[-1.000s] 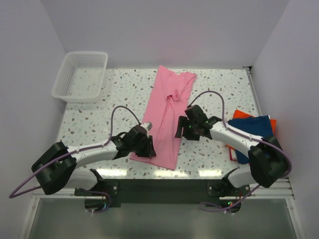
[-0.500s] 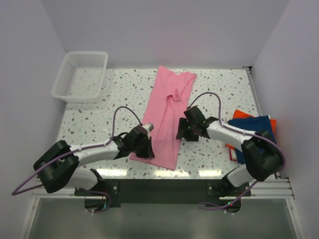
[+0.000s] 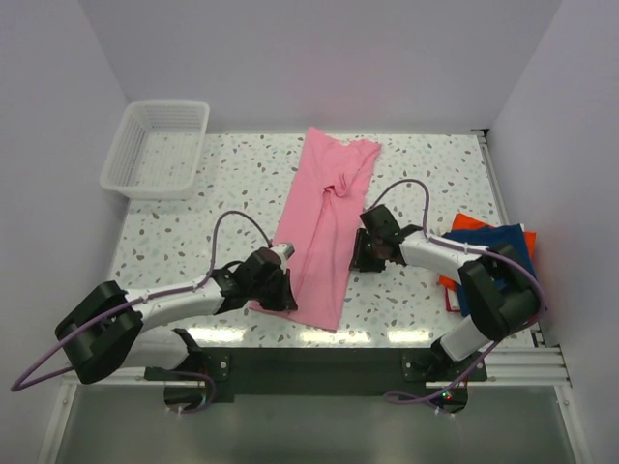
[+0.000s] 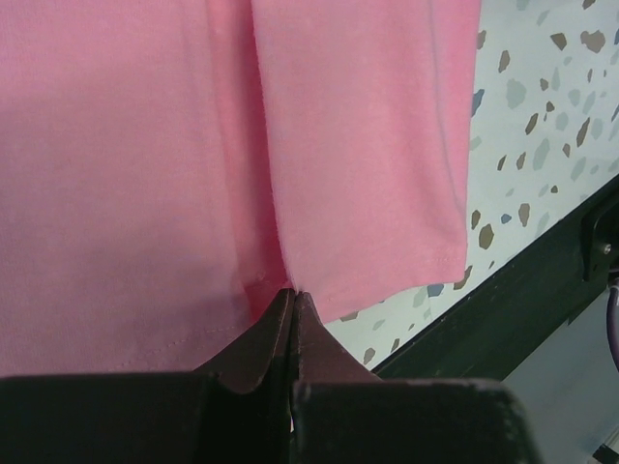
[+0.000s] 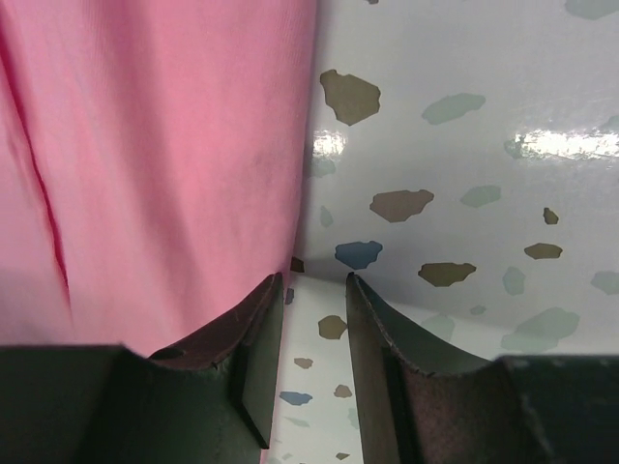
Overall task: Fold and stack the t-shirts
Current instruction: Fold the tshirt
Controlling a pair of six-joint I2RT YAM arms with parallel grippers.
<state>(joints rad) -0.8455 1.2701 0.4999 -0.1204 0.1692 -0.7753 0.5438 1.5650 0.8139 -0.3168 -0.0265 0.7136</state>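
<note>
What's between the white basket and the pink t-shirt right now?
Only bare speckled tabletop. Nothing lies between the white basket and the pink t-shirt, as the top view shows.

No writing, label, brand, number or sign can be read in any view. The pink t-shirt shows only plain cloth, and the speckled counter bears no legible mark.

We see our two black jaws narrowly apart above the white speckled stone-look bench, one at the edge of the soft light pink cloth t-shirt.
</note>
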